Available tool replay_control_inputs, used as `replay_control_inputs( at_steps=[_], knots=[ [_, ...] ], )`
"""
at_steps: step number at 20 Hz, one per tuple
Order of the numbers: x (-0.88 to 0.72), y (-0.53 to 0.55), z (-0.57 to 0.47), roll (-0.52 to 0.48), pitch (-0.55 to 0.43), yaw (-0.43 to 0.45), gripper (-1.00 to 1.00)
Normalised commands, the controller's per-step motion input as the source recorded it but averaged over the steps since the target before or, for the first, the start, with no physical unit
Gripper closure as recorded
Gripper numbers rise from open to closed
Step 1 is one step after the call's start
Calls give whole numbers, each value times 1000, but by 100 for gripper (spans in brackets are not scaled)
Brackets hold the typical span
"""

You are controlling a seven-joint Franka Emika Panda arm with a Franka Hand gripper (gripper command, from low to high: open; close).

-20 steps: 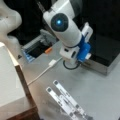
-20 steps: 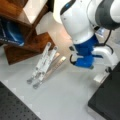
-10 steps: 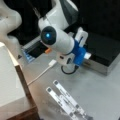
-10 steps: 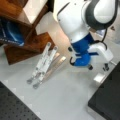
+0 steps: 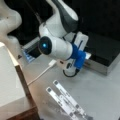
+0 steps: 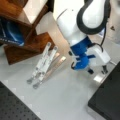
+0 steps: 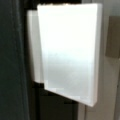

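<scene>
My white arm with its blue wrist part (image 5: 78,56) leans low over the grey table in both front views. The gripper (image 5: 86,56) hangs at the near edge of a black box (image 5: 105,53); in a front view the gripper (image 6: 98,70) sits just above a bright white patch (image 6: 98,78) beside the black box (image 6: 107,100). A white flat rectangular plate (image 7: 68,52) fills the wrist view, with a dark surface (image 7: 12,62) to its left. The fingers do not show in the wrist view.
A folded metal stand (image 5: 66,101) lies on the table, seen also as the metal stand (image 6: 43,63). A white cable with a plug (image 5: 51,63) runs to the left. A wooden shelf (image 6: 22,32) with a blue book (image 6: 11,33) stands nearby, and a wooden block (image 5: 12,90) is at the left.
The arm has folded down and its wrist has swung to the left. The metal stand and cable have stayed put.
</scene>
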Motion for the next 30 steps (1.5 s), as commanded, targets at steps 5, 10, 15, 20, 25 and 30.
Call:
replay_control_inputs(
  at_steps=[5,10,15,20,25,30],
  knots=[
    [154,-23,-111,192,-122,-56,-100],
    [177,-24,-117,208,-122,-35,-100],
    [169,-3,-99,180,-69,-7,-100],
    [147,32,-62,210,-52,22,-100],
    [71,6,-35,242,-36,5,100],
    [63,-67,-77,193,-34,-8,100]
  ],
)
